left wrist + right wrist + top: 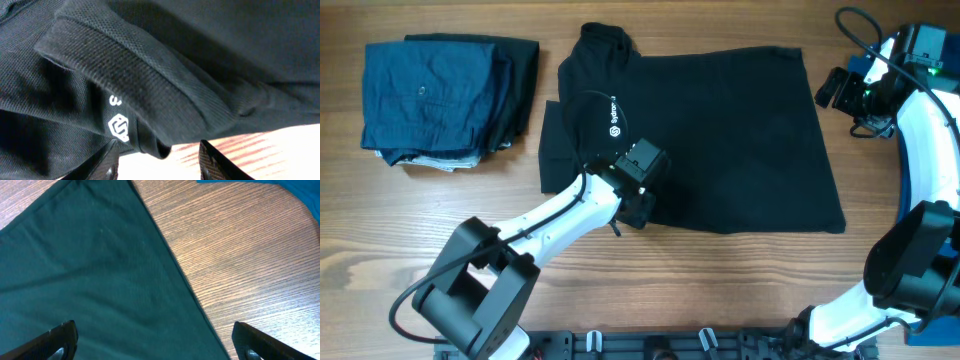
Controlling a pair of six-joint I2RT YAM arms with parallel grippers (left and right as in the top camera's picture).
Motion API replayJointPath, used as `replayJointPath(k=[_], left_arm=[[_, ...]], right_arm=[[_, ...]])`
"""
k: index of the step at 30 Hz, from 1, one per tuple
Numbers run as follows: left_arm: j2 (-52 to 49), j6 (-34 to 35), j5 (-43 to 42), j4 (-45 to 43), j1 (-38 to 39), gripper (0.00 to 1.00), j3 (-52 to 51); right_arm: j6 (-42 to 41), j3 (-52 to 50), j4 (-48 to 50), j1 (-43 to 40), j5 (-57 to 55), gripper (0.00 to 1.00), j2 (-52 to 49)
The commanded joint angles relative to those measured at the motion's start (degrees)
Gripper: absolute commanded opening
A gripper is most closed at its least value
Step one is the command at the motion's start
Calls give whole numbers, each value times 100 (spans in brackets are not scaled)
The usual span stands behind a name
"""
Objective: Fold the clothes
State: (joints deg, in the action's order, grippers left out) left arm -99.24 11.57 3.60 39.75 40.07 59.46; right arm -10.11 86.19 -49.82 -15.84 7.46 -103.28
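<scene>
The clothes are mainly a black collared shirt (720, 140) with a white chest logo (613, 116), spread flat mid-table. My left gripper (632, 205) is low over its near left edge. In the left wrist view the left gripper (160, 165) is open, bare wood showing between its fingers (107, 162). A rolled sleeve hem (155, 145) and the logo (120, 125) lie just beyond the tips. My right gripper (830, 90) hovers at the shirt's far right corner. In the right wrist view the right gripper (160, 342) stands wide open above the shirt's edge (165, 255), holding nothing.
A pile of folded navy and black garments (440, 100) sits at the far left. A bright blue garment (862, 66) lies under the right arm at the far right, and the blue garment (260, 185) also shows in the right wrist view. Bare wooden table (740, 280) runs along the near side.
</scene>
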Motion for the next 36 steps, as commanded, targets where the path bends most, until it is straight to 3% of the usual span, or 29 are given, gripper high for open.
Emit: replayJointPath(k=[1,17,25,36], left_arm=[[-92,-90,127,-59,22,54,-37],[-175,-90,232,-229,22,54,-52],[-289,-90,402,-291,20,40,-140],[-286,-42,850,-319,15,31,-138]], right_arm=[[96,48,11,-13,-11,100,42],[96,48,11,-13,-11,100,42],[96,48,11,-13,-11,100,42],[94,48,11,-13,-11,100,42]])
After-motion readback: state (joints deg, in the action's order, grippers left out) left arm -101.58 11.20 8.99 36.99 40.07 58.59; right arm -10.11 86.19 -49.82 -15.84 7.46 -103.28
